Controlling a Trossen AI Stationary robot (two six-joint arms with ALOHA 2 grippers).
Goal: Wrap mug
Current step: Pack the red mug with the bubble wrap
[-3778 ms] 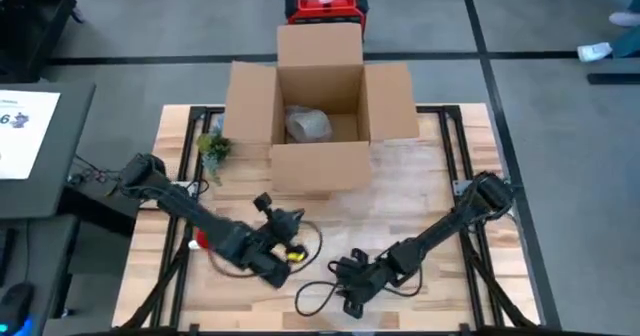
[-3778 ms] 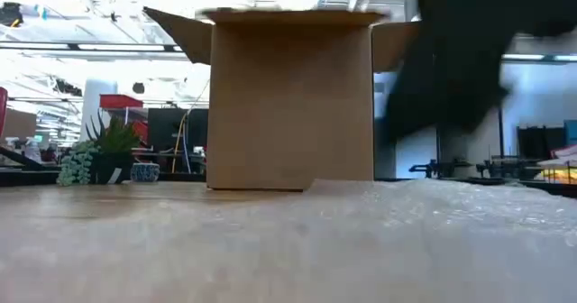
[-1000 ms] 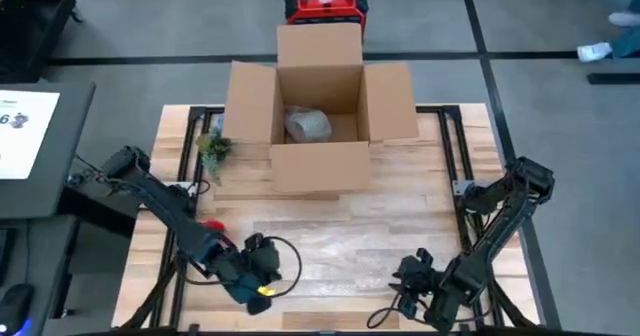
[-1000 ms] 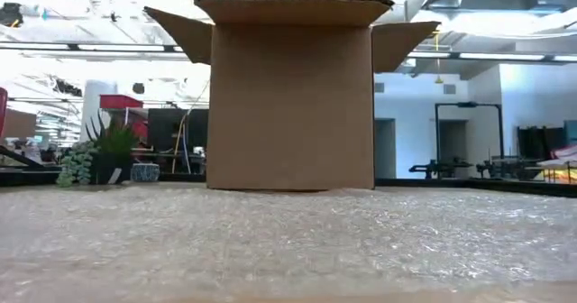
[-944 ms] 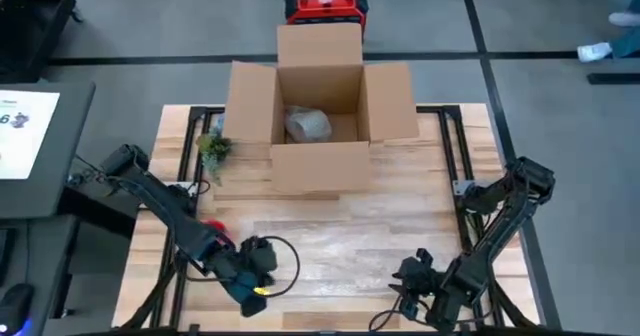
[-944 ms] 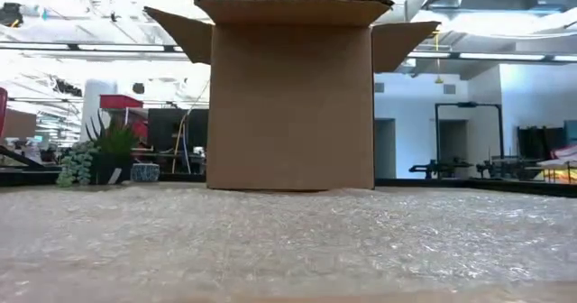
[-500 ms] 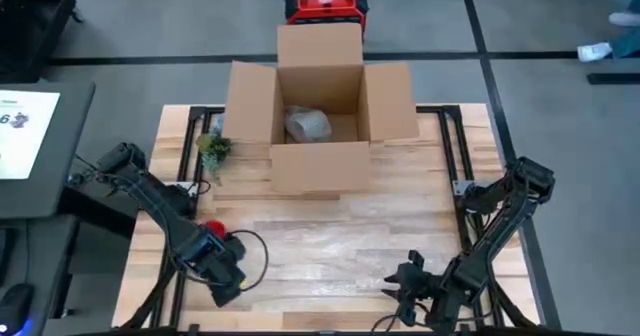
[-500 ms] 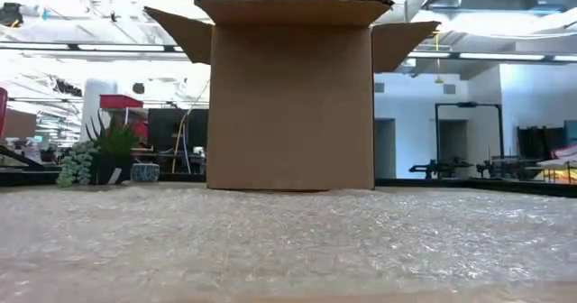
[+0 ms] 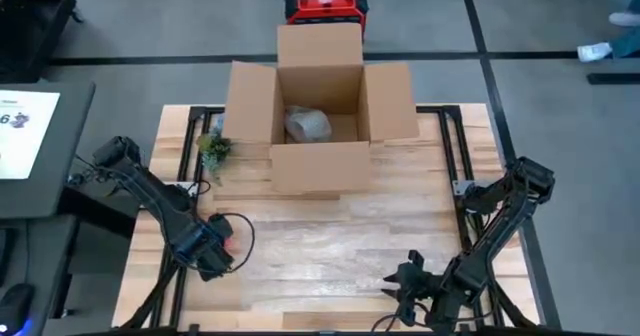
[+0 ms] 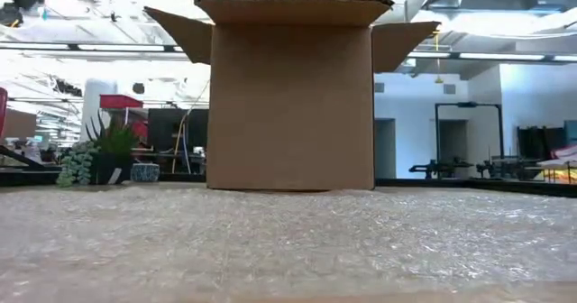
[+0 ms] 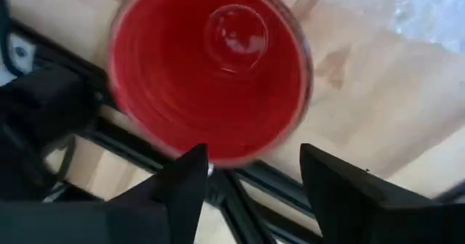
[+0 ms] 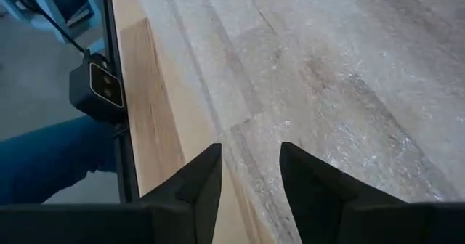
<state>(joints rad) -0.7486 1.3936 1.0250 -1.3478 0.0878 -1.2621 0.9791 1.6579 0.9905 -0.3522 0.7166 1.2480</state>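
Hovering over the left edge of the pale wooden table [image 9: 330, 246], the left gripper [image 11: 251, 175] has its dark fingers parted and empty above a round red mug [image 11: 211, 70], whose open mouth faces the wrist camera. The right gripper [image 12: 251, 164], fingers also apart and empty, sits at the near edge over clear bubble wrap [image 12: 349, 91], with the open brown cardboard box [image 9: 320, 126] at the far side.

Table [image 9: 340, 238]: pale, matt wood planks. Box [image 9: 320, 126]: matt brown cardboard. Mug [image 11: 211, 66]: glossy red, smooth inside. Bubble wrap [image 10: 288, 240]: clear, dimpled plastic
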